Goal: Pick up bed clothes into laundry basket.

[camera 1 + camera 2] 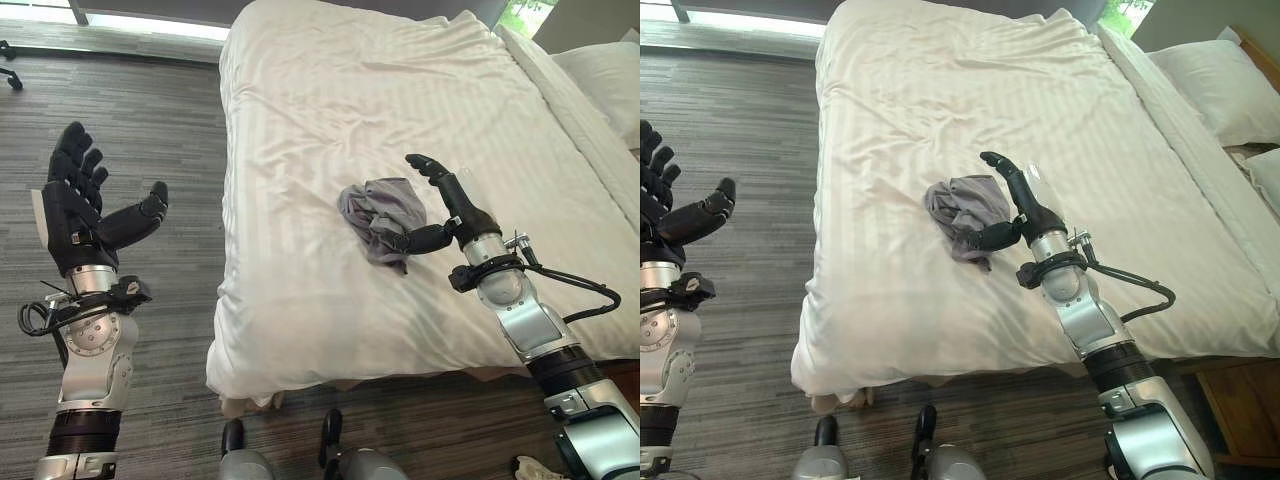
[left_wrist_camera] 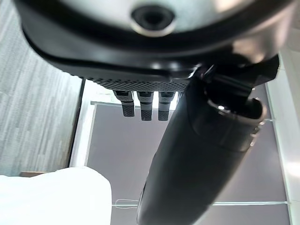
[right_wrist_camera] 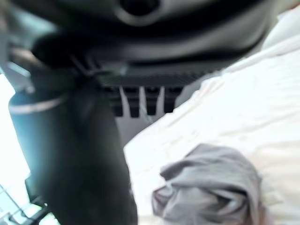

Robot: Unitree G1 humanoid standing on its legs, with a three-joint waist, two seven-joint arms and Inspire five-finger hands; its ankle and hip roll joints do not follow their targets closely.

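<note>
A crumpled grey garment [image 1: 381, 213] lies on the white bed [image 1: 330, 110] near its foot end, and it also appears in the right wrist view [image 3: 211, 187]. My right hand [image 1: 447, 208] hovers just to the garment's right, open, fingers straight and thumb pointing at the cloth. Whether the thumb touches the cloth I cannot tell. My left hand [image 1: 78, 205] is raised over the floor left of the bed, open with fingers spread, holding nothing.
The bed's white cover hangs over the foot edge [image 1: 300, 350]. Pillows [image 1: 1210, 80] lie at the far right. Grey striped floor [image 1: 150, 120] stretches to the left of the bed. A bright window strip [image 1: 150, 22] runs along the far wall.
</note>
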